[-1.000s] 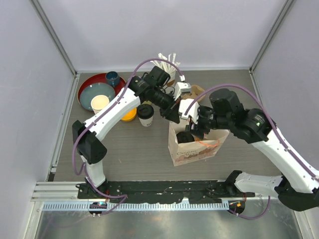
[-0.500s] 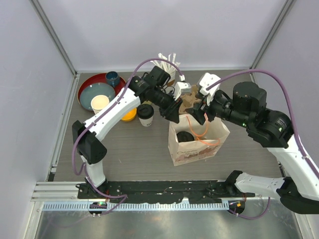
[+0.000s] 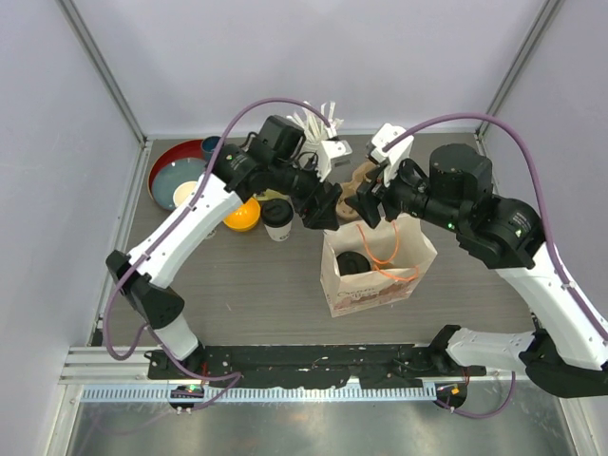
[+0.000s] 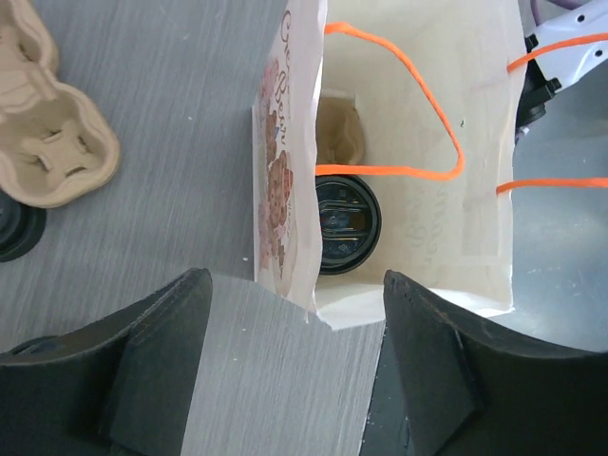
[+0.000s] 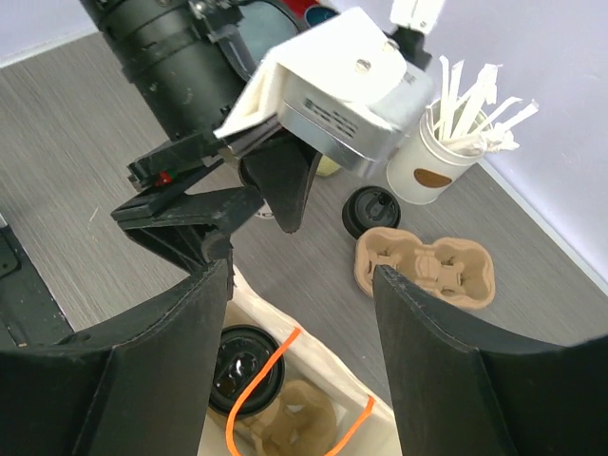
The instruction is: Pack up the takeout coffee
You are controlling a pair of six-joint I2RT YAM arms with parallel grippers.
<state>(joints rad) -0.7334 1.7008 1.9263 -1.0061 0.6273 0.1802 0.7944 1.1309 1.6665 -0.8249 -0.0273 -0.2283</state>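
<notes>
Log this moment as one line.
left gripper: open, empty | right gripper: open, empty | paper bag: one lidded cup inside | second lidded cup: standing on table, unpacked

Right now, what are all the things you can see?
white paper bag with orange string handles: one, table middle
bagged black-lidded white paper cup: one, inside bag
standing black-lidded white paper cup: one, left of bag
brown cardboard carrier: one, behind bag
second brown cardboard carrier: one, inside bag
loose black round lid: one, beside table carrier
white paper cup of white sticks: one, back
red round tray: one, back left
grey-blue bowl, dark blue mug: one each, on tray
stack of cream paper cups: one, in front of tray
yellow round dish: one, beside standing cup
left gripper: black, open, over bag edge
right gripper: black, open, over bag edge
</notes>
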